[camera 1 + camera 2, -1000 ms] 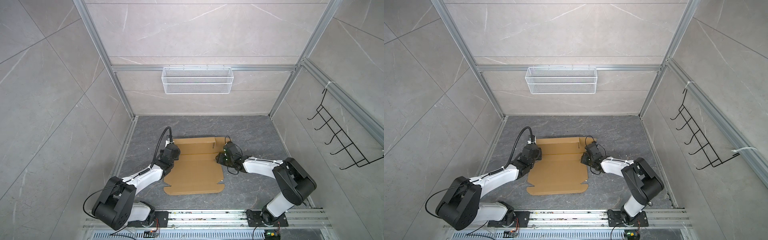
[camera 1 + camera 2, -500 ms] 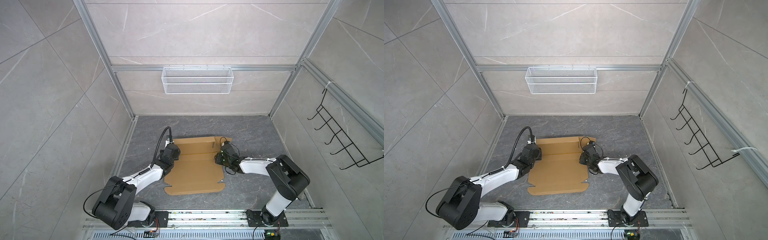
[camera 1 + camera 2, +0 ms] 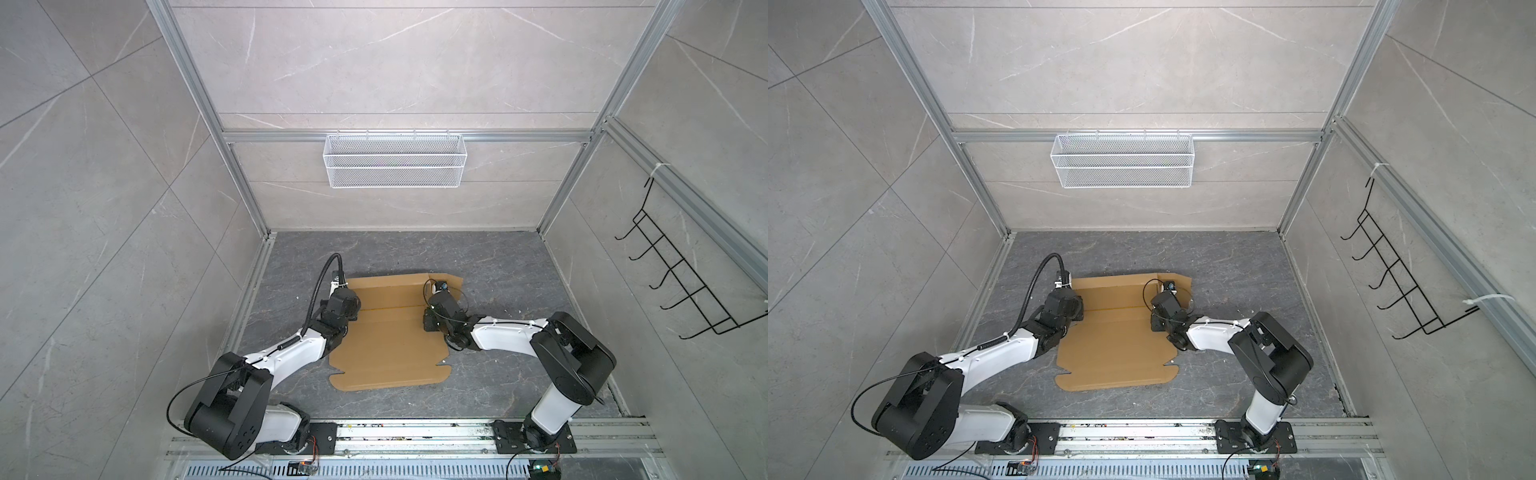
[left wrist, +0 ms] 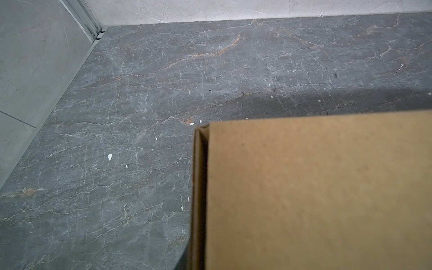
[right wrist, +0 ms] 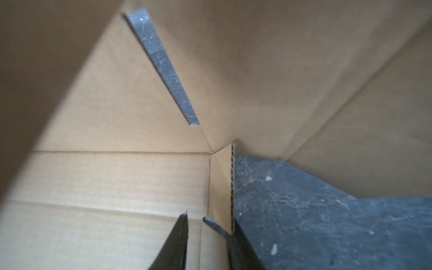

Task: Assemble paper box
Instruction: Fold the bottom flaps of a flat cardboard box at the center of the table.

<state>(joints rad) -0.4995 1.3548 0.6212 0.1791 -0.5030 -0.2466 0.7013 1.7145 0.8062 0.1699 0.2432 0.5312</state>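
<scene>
The paper box is a brown cardboard sheet lying mostly flat on the dark stone floor, its far panel tilted up. My left gripper sits at the sheet's left edge. In the left wrist view its fingers are hidden behind a doubled cardboard flap that fills the near side; it looks shut on that flap. My right gripper is low at the sheet's right edge. A narrow gap shows between its dark fingers over the flat panel. A small upright tab stands against one finger.
A white wire mesh basket hangs on the back wall and a black hook rack on the right wall. The aluminium base rail runs along the front. Grey walls close in left, back and right. Small white flecks dot the floor.
My right gripper has slid in toward the box's right edge and its jaws have narrowed. The left arm and the cardboard have not visibly moved.
</scene>
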